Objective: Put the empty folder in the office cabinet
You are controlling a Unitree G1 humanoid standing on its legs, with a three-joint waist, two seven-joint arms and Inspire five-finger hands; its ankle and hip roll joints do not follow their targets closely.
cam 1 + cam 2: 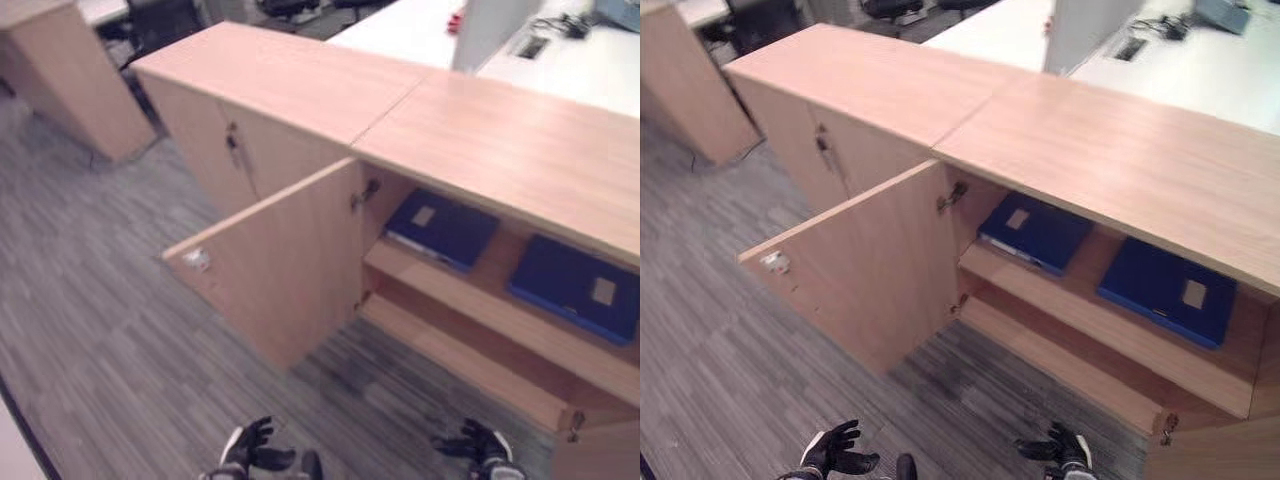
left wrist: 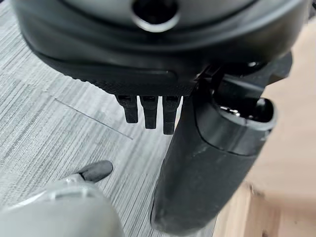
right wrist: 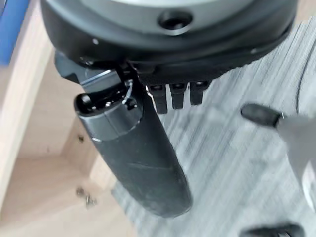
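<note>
both blue folders point(image 1: 443, 229) point(image 1: 578, 286) are lying on the cabinet shelf point(image 1: 470, 300), left hand point(image 1: 252, 447) and right hand point(image 1: 482, 445) are hanging with relaxed, empty fingers, risking bumping the open door point(image 1: 275, 270).

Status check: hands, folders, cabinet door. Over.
Left hand and right hand low, open, holding nothing. Two blue folders flat on upper shelf. Cabinet door open, nothing blocking.

A long cabinet point(image 1: 420, 110) runs from upper left to right. Its door point(image 1: 280, 265) stands open at the middle. Two folders point(image 1: 443, 228) point(image 1: 575, 285) lie side by side on the shelf point(image 1: 470, 300) inside. Desks point(image 1: 590, 60) stand behind it.
</note>
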